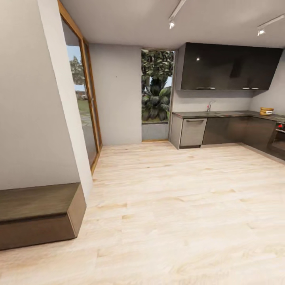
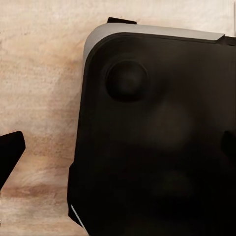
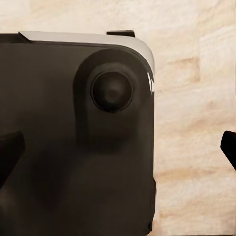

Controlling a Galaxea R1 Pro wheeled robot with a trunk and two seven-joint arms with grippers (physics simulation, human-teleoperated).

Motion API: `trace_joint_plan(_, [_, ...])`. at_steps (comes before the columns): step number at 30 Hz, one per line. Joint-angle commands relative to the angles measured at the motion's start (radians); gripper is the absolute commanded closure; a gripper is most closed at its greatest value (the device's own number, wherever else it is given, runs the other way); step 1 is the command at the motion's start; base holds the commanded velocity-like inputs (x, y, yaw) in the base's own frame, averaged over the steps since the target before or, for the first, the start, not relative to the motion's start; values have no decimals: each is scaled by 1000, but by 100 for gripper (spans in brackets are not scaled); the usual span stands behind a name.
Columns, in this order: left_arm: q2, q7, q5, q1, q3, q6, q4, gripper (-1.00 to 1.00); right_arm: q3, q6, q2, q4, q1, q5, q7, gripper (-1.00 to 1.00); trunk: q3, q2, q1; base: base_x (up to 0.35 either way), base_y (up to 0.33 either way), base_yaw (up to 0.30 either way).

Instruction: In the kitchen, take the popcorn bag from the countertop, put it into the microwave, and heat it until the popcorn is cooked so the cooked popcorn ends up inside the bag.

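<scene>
**Countertop far off across the kitchen floor**

Countertop [image 1: 233, 114]: one long dark slab at the far right, carrying a faucet [image 1: 209, 105] and a small tan stack [image 1: 266, 111] too distant to identify.

Each wrist view has two dark fingertips at the picture's edges, set wide apart: left gripper [image 2: 120, 147], right gripper [image 3: 120, 147]. Below each hangs the robot's rounded black base [image 3: 73, 147], smooth with a pale rim, over pale wood-plank floor [image 1: 170, 206].

Farther out: one brown bench [image 1: 37, 213], one wood-framed glass door [image 1: 85, 99], one window onto foliage [image 1: 157, 85], glossy black upper cabinets [image 1: 229, 66] (no legible writing anywhere).
</scene>
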Motion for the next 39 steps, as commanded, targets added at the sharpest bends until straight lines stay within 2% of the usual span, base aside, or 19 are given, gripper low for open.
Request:
trace_joint_plan(1, [6, 2, 12, 0, 1, -2, -1, -100, -1, -5, -2, 1, -1, -2, 0, -100, -1, 0, 0, 0, 0, -242])
trace_joint_plan(15, [18, 1, 13, 0, 1, -2, 1, -100, -3, -5, -4, 2, -1, -4, -1, -100, -1, 0, 0, 0, 0, -242])
trace_joint_plan(26, [14, -2, 6, 0, -8, -4, 0, -100, -3, -5, -4, 2, -1, -4, -1, -100, -1, 0, 0, 0, 0, -242])
trace_joint_plan(39, [11, 0, 12, 0, -2, 2, -1, -100, -3, -5, -4, 2, -1, -4, -1, -100, -1, 0, 0, 0, 0, -242])
